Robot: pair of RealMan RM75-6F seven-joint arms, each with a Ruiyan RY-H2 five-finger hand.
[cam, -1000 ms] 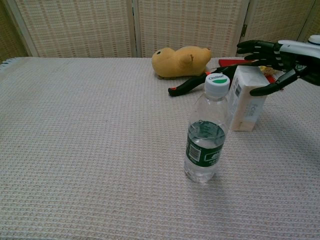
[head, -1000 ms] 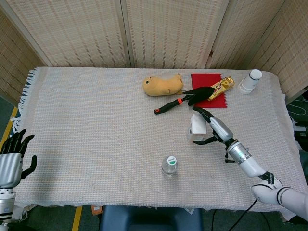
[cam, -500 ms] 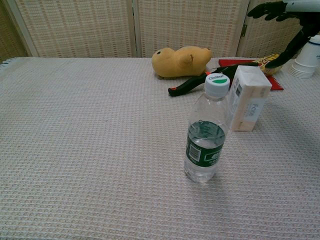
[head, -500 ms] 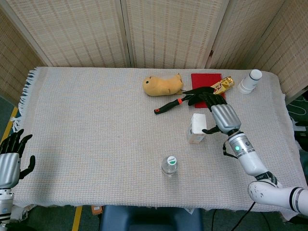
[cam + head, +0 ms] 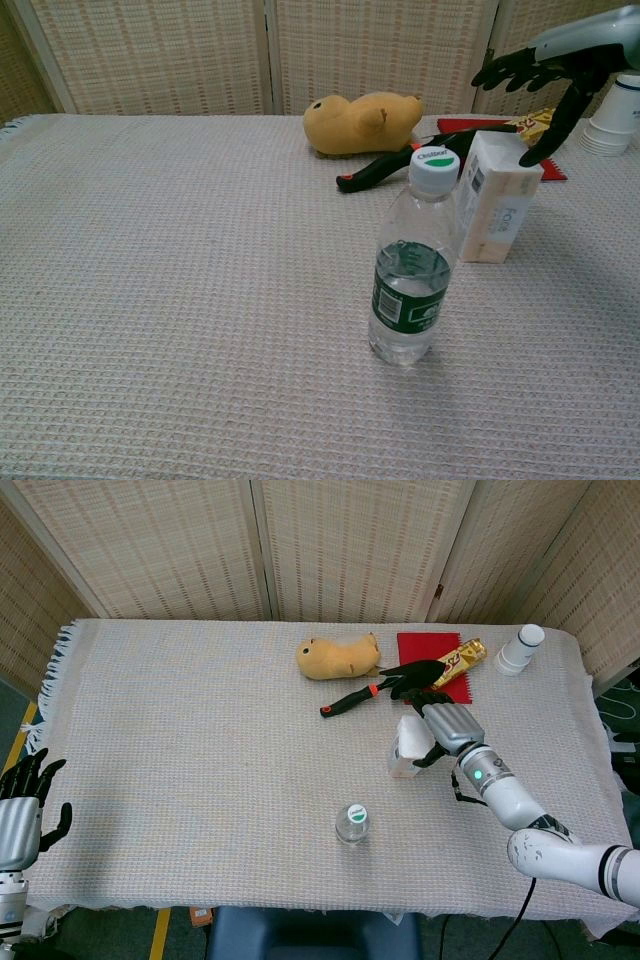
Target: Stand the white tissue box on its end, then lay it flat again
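Observation:
The white tissue box stands upright on its end on the woven tablecloth, right of centre. My right hand hovers over its top from the right, fingers spread and holding nothing. In the chest view the thumb points down to the box's top right corner; I cannot tell whether it touches. My left hand hangs with fingers apart beyond the table's near left corner, seen only in the head view.
A water bottle stands in front of the box. Behind it lie a black tool with an orange-banded handle, a yellow plush toy, a red cloth, a gold snack bar and stacked paper cups.
The right hand rose above the upright box, then came back down over its top. The box has stayed standing on its end. The left hand barely moved.

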